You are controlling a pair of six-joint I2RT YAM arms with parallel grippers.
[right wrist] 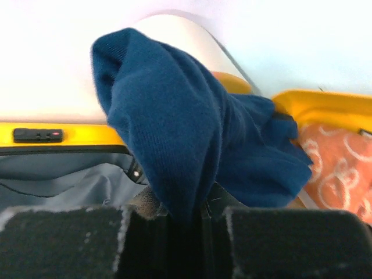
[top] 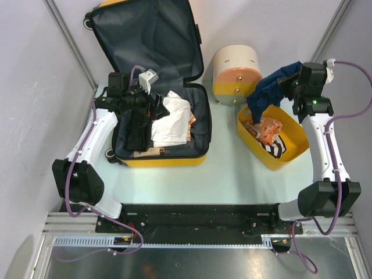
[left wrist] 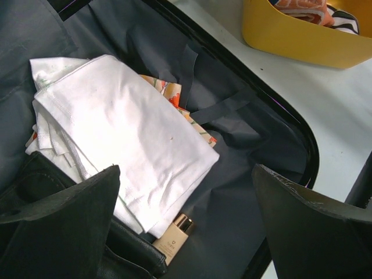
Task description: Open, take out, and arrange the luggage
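The suitcase [top: 145, 40] lies open on the left half of the worktop [top: 226, 174], its lid propped up at the back and its lower half partly filled, so by my reading the opening is done and the unpacking is under way. The right hand [right wrist: 174, 229] is clamped on a blue knitted garment [right wrist: 174, 128], which hangs from it above the far rim of the yellow basket [top: 297, 145]; an orange patterned cloth [top: 268, 128] already lies in there. The next move on that side looks like lowering the garment over the basket and letting go, so it drops inside and not over the rim. The left hand [left wrist: 186, 174] hovers over the suitcase with its fingers wide apart and nothing between them. Below it are a folded white cloth [left wrist: 128, 128], a black garment [top: 135, 125] and a small bottle [left wrist: 173, 237]. It would need to come down on the white cloth and pinch enough layers to lift the whole fold.
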